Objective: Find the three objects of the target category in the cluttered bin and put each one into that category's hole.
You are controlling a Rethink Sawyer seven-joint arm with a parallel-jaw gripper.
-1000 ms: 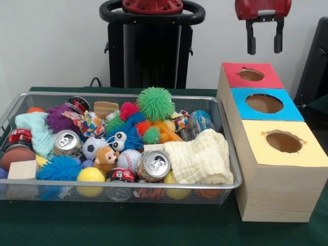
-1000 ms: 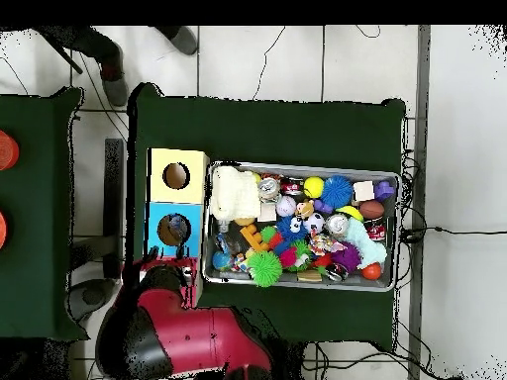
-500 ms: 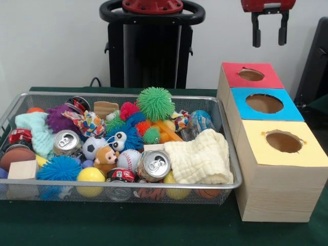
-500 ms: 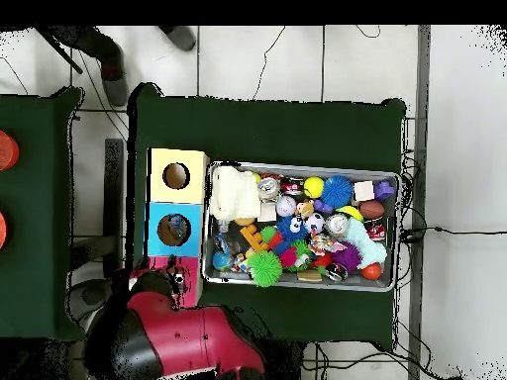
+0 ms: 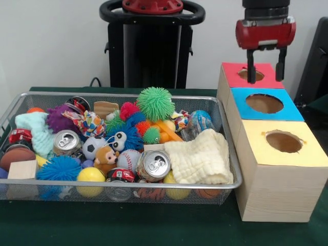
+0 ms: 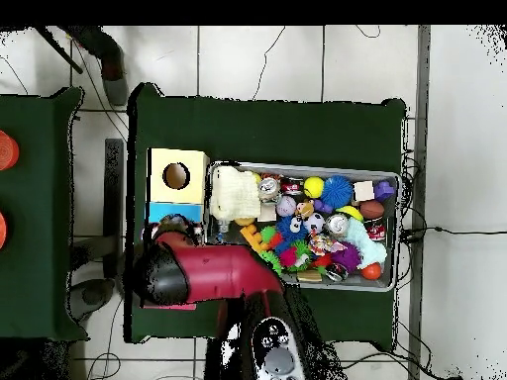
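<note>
Above the blue-topped wooden box (image 5: pixel 250 75), we see the red and black gripper (image 5: pixel 266 63) hanging with its two dark fingers parted and nothing between them. The silver wire-mesh bin (image 5: pixel 229 154) of toys, balls and soda cans lies off to the front view's left and lower than the gripper, beside the row of boxes. Which category is wanted we cannot tell; the nearest can (image 5: pixel 154 165) sits at the bin's front rim, so any reach, we judge, runs leftward and down.

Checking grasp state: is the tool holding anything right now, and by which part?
Nothing is held. The tool hangs open and empty above the blue box.
</note>
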